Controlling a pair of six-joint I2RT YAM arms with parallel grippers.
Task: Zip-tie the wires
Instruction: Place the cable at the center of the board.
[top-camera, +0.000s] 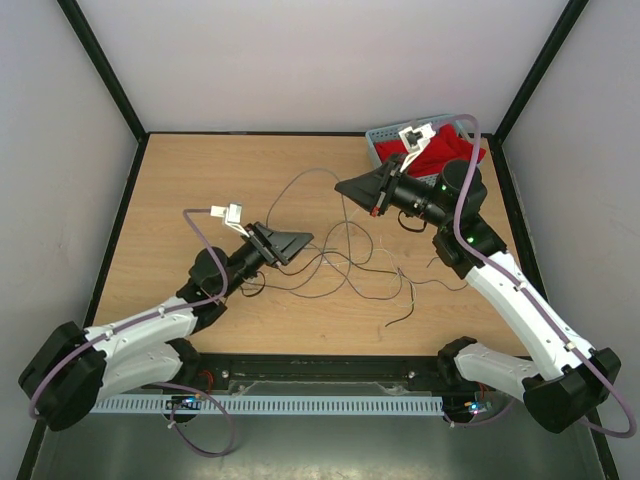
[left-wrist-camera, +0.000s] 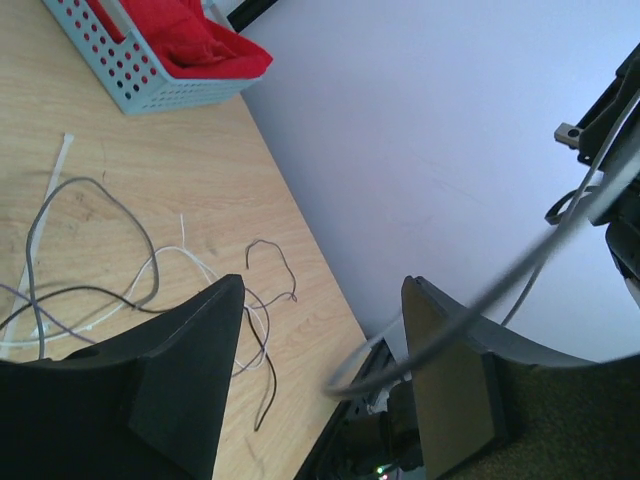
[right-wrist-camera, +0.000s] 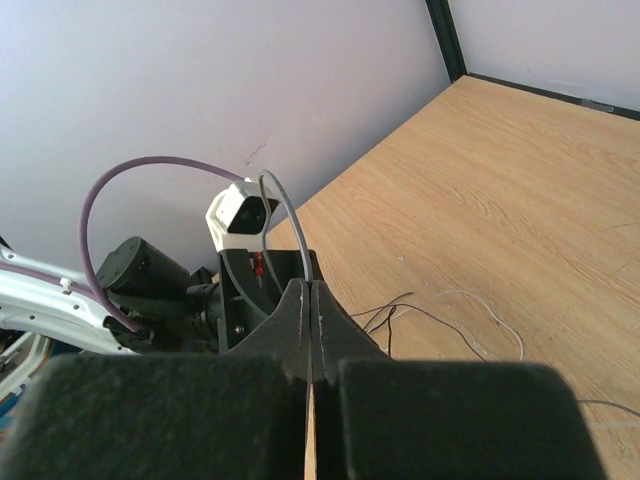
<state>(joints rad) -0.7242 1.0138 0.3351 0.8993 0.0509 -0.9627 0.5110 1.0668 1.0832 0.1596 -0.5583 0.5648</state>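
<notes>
Several thin dark wires (top-camera: 330, 270) lie tangled on the wooden table between the arms. My right gripper (top-camera: 342, 187) (right-wrist-camera: 310, 288) is shut on a grey wire (right-wrist-camera: 288, 206) and holds it above the table. That wire arcs up (top-camera: 300, 172) and comes down to my left gripper (top-camera: 303, 240). In the left wrist view it (left-wrist-camera: 440, 320) passes between the open jaws of the left gripper (left-wrist-camera: 322, 285), close to the right finger. More wires (left-wrist-camera: 100, 190) loop on the table below. The pale zip tie (left-wrist-camera: 55, 175) lies flat on the wood beside them.
A pale blue perforated basket (top-camera: 385, 137) (left-wrist-camera: 150, 90) holding red cloth (top-camera: 440, 152) stands at the back right corner, just behind the right arm. White walls with black posts enclose the table on three sides.
</notes>
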